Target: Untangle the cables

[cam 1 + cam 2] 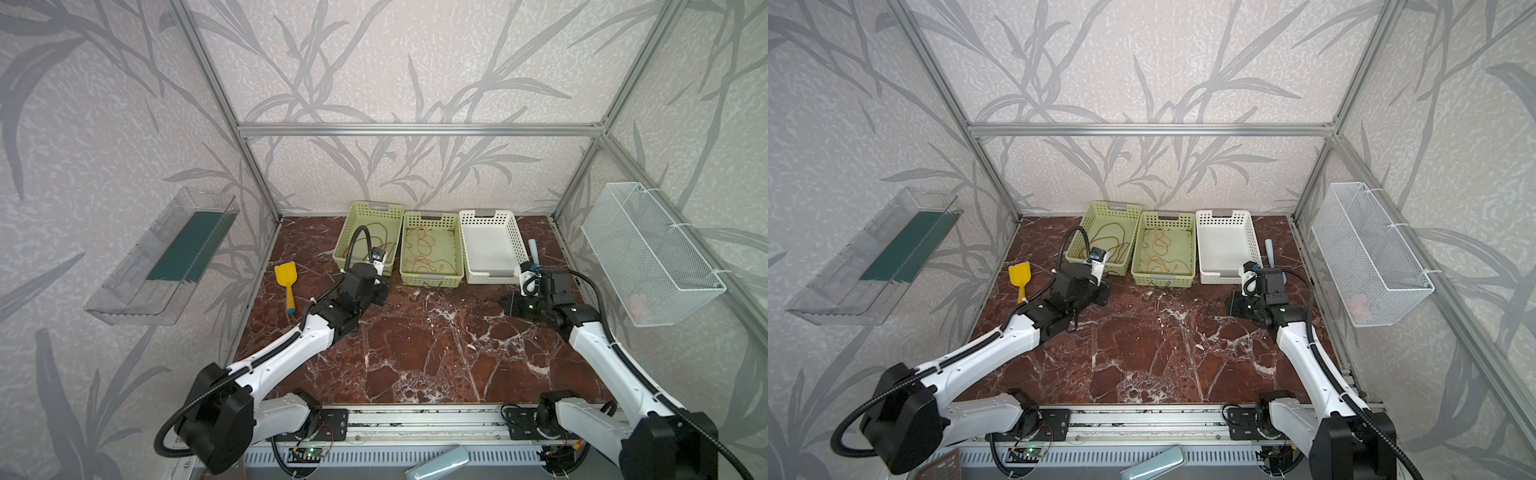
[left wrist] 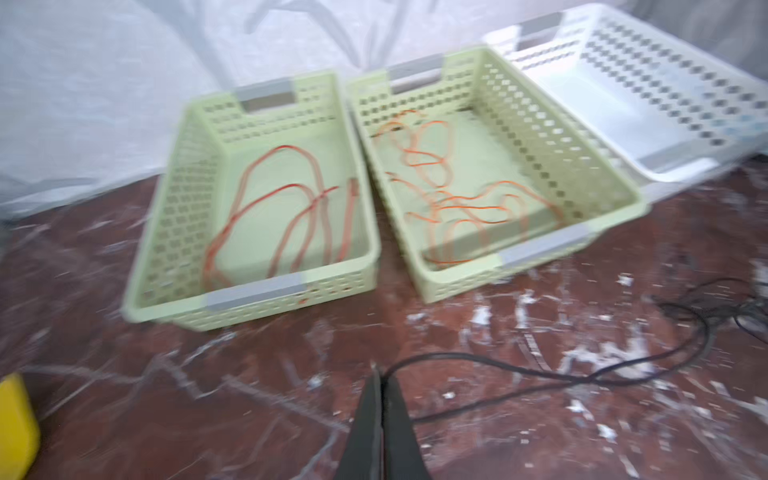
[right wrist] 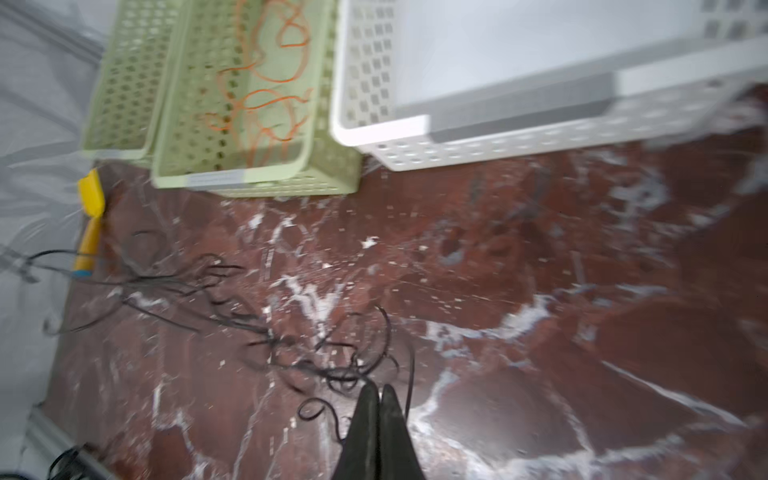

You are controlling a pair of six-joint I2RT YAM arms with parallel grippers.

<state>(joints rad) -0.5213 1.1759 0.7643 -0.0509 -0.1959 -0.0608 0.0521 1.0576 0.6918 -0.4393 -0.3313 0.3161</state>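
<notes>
Two grippers, both closed to a narrow slit, work one wire. At the near end, the left gripper point(image 2: 381, 376) pinches the black cable point(image 2: 449, 355), which leaves its tips in a shallow arc and runs across the marbled tabletop point(image 1: 415, 353) toward the other arm. There the right gripper point(image 3: 380, 388), equally closed, is held well above the table at the edge of the cable's knotted curls. Several strands meet its tips, so it appears to hold the same wire. At the table's far edge, the red cable point(image 2: 321, 197) lies looped in the left green basket point(image 2: 174, 232) and the orange cable point(image 2: 440, 199) in the middle green basket point(image 2: 457, 286). The white basket point(image 2: 665, 83) stands just beside them. Step in hand, as judged: opening the black tangle. To do it well, draw the grippers apart slowly. Watch the curls near the right tips, and stop if a loop tightens rather than slides, since further pull would set a knot.
</notes>
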